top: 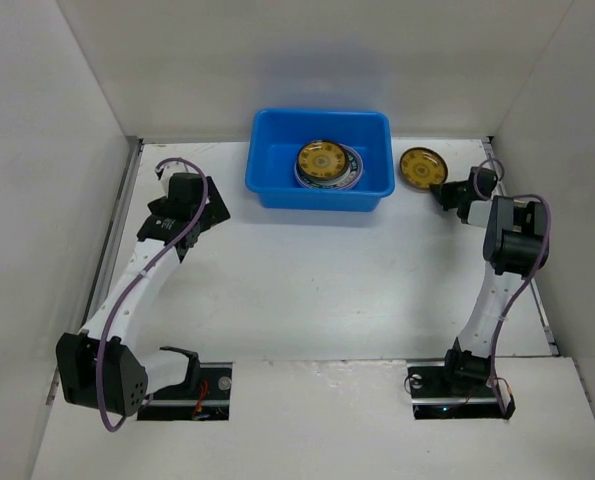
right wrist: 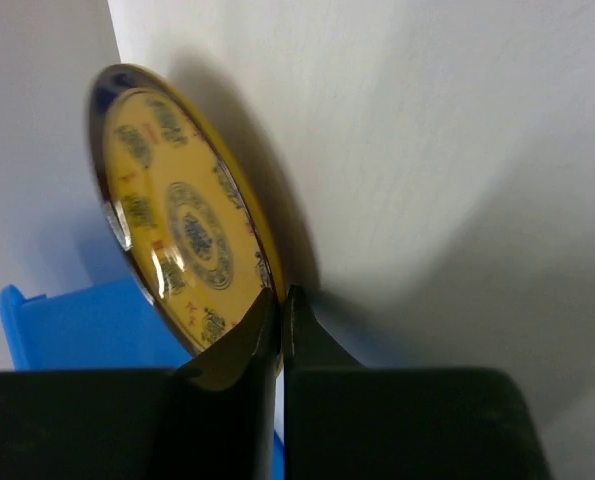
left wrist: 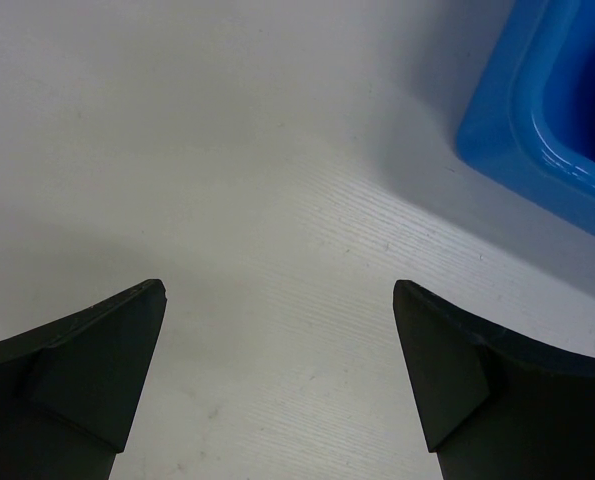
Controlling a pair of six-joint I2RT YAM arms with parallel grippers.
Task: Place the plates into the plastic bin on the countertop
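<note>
The blue plastic bin [top: 322, 160] stands at the back middle of the countertop [top: 317, 290] and holds a stack of plates, a yellow-gold one [top: 324, 160] on top. Another small yellow-gold plate [top: 422, 167] is to the right of the bin. My right gripper [top: 443, 192] is shut on its rim; in the right wrist view the plate [right wrist: 177, 220] sits edge-on between the fingers [right wrist: 282, 310], with the bin [right wrist: 87, 325] behind. My left gripper [top: 209, 205] is open and empty over bare countertop left of the bin; a bin corner [left wrist: 547, 120] shows in its view.
White walls enclose the countertop on the left, back and right. The right wall is close behind my right arm. Both arm bases sit at the near edge.
</note>
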